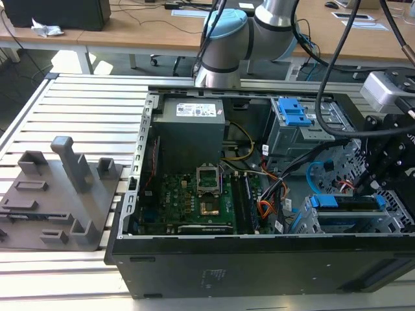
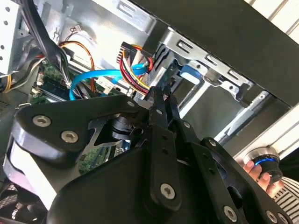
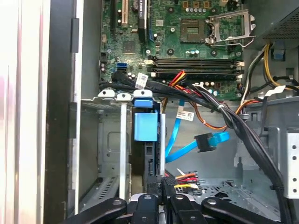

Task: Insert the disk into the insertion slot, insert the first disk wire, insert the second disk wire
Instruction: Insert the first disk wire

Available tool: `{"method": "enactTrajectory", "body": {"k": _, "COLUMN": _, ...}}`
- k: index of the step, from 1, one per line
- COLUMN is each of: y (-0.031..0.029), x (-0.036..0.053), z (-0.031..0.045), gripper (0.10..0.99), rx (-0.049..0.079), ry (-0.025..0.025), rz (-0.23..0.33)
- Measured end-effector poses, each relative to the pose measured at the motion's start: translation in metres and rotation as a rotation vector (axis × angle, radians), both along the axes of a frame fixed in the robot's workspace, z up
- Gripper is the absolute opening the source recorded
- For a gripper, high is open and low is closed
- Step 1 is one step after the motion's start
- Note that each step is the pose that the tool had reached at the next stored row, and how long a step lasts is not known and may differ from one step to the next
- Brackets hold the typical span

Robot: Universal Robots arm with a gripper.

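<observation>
Jaws are pinching almost shut, and they are clamping on the black plug of the red-and-yellow disk wire [image 3: 186, 177], with the gripper [image 3: 164, 184] hanging down inside the computer case [image 1: 259, 272]. In the second wrist view the gripper [image 2: 160, 95] is showing the same narrow pinch, and the coloured strands of that wire [image 2: 134, 70] are running right up to the fingertips.

The disk [image 3: 142, 127] is sitting in the insertion slot [image 3: 110, 144], on edge between the cage walls, its blue carrier tab facing the motherboard [image 3: 187, 28]. The jaws are sitting at the disk's opposite end, just beside its rear edge, with the plug in line with it. Whether the plug is touching the disk I cannot tell. In the exterior view the disk [image 1: 343, 202] is lying low in the slot [image 1: 350, 225], and the gripper [image 1: 366, 188] is reaching down to its end at the exterior view's right.

The blue disk wire [image 3: 175, 140] is lying loose in the case just beside the slot, its black plug apart from the disk and apart from the jaws. The case is resting on a slatted desk [image 1: 84, 110], with a grey fixture plate [image 1: 58, 194] lying near it at the exterior view's left.
</observation>
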State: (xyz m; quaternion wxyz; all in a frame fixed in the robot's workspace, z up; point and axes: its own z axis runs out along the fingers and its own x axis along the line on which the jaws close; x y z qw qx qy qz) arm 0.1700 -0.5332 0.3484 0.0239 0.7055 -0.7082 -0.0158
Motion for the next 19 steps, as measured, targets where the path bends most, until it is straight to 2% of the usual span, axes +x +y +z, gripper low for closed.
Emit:
{"method": "enactTrajectory", "body": {"k": 3, "y": -0.0021, "x": 0.0, "z": -0.0016, "gripper": 0.165, "rx": 0.001, "ry": 0.0, "rz": 0.0}}
{"method": "enactTrajectory", "body": {"k": 6, "y": -0.0027, "x": 0.0, "z": -0.0026, "gripper": 0.165, "rx": 0.012, "ry": 0.0001, "rz": 0.0}}
{"method": "enactTrajectory", "body": {"k": 11, "y": -0.0076, "x": 0.0, "z": -0.0028, "gripper": 0.165, "rx": 0.012, "ry": 0.0, "rz": 0.0}}
{"method": "enactTrajectory", "body": {"k": 19, "y": -0.008, "x": 0.0029, "z": -0.0063, "gripper": 0.165, "rx": 0.013, "ry": 0.0004, "rz": 0.0}}
